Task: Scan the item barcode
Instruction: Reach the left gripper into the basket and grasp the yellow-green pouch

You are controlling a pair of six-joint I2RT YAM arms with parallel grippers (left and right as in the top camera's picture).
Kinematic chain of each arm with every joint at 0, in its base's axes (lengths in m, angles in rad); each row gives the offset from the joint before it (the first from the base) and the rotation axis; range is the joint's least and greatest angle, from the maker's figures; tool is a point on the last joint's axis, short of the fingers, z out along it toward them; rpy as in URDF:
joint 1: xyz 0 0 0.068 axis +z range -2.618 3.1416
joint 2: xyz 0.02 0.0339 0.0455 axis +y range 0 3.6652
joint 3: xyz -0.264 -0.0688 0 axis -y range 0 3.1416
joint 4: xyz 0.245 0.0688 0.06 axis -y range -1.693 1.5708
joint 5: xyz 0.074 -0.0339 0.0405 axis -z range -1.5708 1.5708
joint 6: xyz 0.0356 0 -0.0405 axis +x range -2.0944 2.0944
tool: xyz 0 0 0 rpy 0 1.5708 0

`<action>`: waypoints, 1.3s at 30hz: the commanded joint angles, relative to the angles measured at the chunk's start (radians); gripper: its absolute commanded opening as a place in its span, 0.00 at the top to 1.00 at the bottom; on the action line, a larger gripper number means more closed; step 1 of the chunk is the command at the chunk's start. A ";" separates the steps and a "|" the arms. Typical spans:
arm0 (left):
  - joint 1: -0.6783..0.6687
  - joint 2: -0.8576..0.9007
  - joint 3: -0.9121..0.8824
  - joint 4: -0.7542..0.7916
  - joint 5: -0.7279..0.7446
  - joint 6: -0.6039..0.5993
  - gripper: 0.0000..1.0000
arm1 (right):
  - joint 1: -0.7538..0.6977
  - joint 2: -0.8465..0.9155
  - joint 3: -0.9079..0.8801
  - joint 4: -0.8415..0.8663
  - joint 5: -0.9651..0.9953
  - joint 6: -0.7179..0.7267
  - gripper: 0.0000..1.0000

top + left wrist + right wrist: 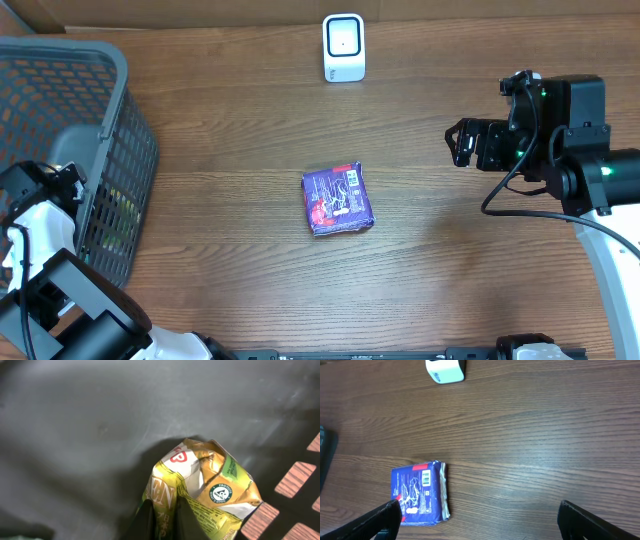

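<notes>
Closest to the left wrist lens, the left gripper (163,519) has its 2 dark fingers (145,521) pressed together on a crumpled fold of a yellow-green packet (215,487). That packet lies on the dark floor of the grey basket (118,170), close to the mesh wall, where wood shows through the openings at the right of the view. Wide basket floor spreads to the packet's left and beyond it. From overhead, the basket sits at the table's (230,120) left edge, with the left arm reaching down over its rim; the left gripper itself cannot be made out there.

A purple packet (338,199) lies flat near the middle of the table, slightly skewed, with its barcode (426,478) facing up. It is well apart from the basket wall, with open wood on all 4 sides. The white scanner (343,47) stands near the far edge, almost in line with it and well apart from it.

At the right side, the right gripper (462,142) hangs above the table with its jaws spread wide, gripping nothing. Its fingers point toward the purple packet across a broad stretch of bare wood.
</notes>
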 commanded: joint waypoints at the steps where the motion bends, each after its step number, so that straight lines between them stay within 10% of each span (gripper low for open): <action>1: -0.006 0.024 0.085 -0.093 -0.090 -0.119 0.96 | 0.003 -0.003 0.018 0.002 0.006 -0.004 0.00; 14: -0.008 0.024 0.340 -0.298 -0.159 -0.165 0.95 | 0.003 -0.003 0.018 -0.002 0.006 -0.004 0.00; 19: -0.008 0.024 0.246 -0.298 -0.157 -0.156 0.44 | 0.003 -0.003 0.018 0.003 0.006 -0.004 0.00; 34: -0.007 0.024 0.016 -0.176 -0.157 -0.137 0.23 | 0.003 -0.003 0.018 0.014 0.006 -0.004 0.00; 35: -0.007 0.024 0.012 -0.161 -0.157 -0.137 0.35 | 0.003 -0.003 0.018 0.014 0.006 -0.004 0.00; 37: -0.008 0.024 0.011 -0.145 -0.157 -0.138 0.92 | 0.003 -0.003 0.018 0.014 0.006 -0.004 0.00; 39: -0.007 0.024 0.025 -0.149 -0.156 -0.139 0.96 | 0.003 -0.003 0.018 0.014 0.007 -0.004 0.00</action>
